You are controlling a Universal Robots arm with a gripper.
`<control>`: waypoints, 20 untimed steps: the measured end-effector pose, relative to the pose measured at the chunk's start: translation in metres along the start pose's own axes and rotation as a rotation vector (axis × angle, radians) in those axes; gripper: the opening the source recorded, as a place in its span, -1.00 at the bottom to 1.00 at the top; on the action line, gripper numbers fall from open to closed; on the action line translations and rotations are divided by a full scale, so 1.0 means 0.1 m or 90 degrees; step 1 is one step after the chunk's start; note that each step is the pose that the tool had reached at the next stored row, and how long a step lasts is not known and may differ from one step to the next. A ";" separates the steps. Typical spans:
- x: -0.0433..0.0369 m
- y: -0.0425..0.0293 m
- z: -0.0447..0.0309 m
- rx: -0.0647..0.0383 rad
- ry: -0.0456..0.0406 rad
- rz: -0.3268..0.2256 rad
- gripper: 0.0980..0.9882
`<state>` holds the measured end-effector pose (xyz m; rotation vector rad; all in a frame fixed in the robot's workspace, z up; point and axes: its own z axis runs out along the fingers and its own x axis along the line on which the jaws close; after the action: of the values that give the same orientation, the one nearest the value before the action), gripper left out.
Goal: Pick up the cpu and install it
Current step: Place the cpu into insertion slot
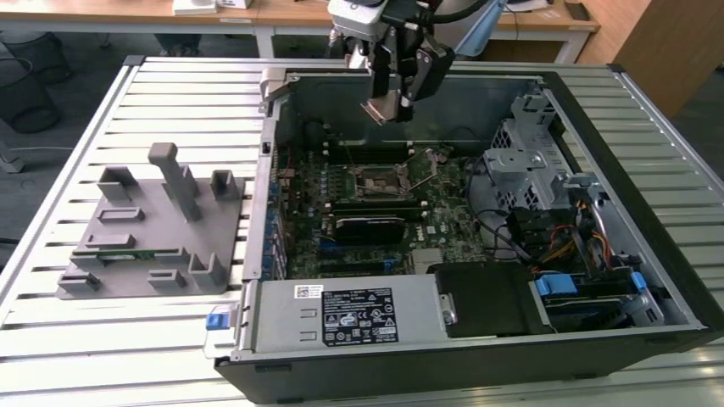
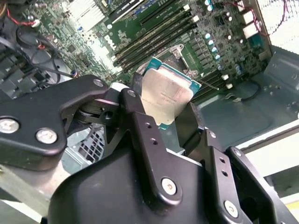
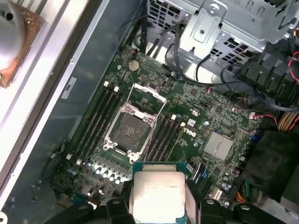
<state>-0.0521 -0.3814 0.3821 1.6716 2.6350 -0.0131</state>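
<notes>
My gripper (image 1: pixel 392 95) hangs over the back of the open computer case (image 1: pixel 667 254), shut on the cpu (image 1: pixel 385 110). The cpu is a flat square chip with a pale silver top and a thin green rim. It sits tilted between the black fingers (image 2: pixel 135 105) in the second wrist view, where the cpu (image 2: pixel 166 95) faces the camera. In the first wrist view the cpu (image 3: pixel 156 193) is well above the motherboard. The open square socket (image 3: pixel 133 128) lies below with its metal frame lifted; in the exterior view the socket (image 1: pixel 391 175) is just in front of the gripper.
A grey holder block (image 1: pixel 158 229) with a green stick (image 1: pixel 125 252) stands on the slatted table at the exterior view's left. Inside the case are a metal drive cage (image 1: pixel 526 161), cable bundles (image 1: pixel 554 242) and a power supply (image 1: pixel 339 314). A copper-based part (image 3: pixel 11 37) shows beside the case wall.
</notes>
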 end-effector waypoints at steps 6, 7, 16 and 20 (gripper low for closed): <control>0.002 0.001 0.019 0.001 -0.0021 0.056 -0.03; 0.002 0.001 0.026 0.001 -0.0025 0.065 -0.03; 0.003 0.000 0.074 0.002 -0.0041 0.150 -0.03; 0.018 0.007 0.106 0.002 -0.0042 0.169 -0.03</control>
<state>-0.0521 -0.3797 0.3714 2.0026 2.3870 -0.0186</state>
